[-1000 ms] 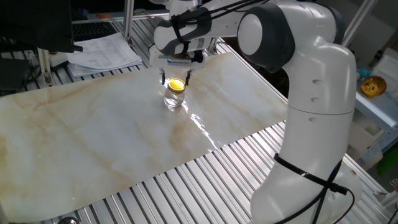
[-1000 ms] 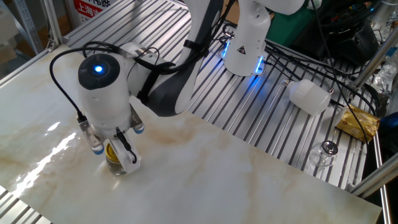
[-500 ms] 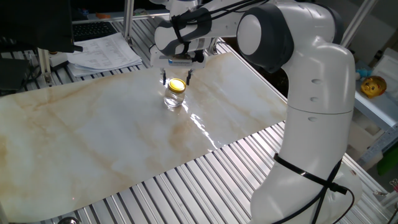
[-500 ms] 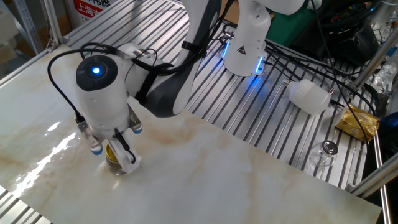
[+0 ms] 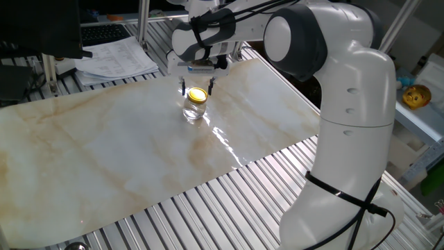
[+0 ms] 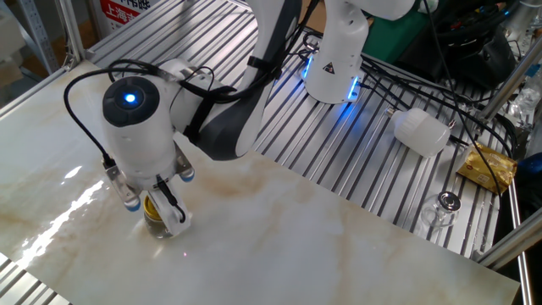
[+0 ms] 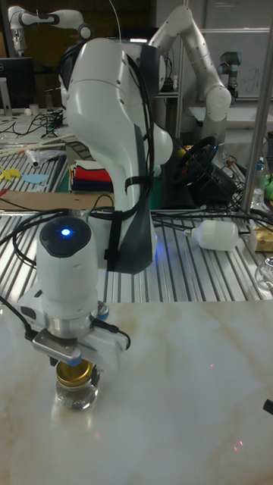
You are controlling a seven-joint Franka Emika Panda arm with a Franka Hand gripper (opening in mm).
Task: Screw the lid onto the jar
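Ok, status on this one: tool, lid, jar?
Tool directly over the jar, fingers straddling the lid; not gripping. Lid sits on the jar's mouth. Nothing in the way.

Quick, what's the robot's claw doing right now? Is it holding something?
Gripper: straddling the lid on top of the jar; the fingers are open and do not clamp it.

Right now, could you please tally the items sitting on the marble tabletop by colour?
Gold: 1, the lid
Clear glass: 1, the jar, directly under the lid
Total: 2, both beneath the end effector
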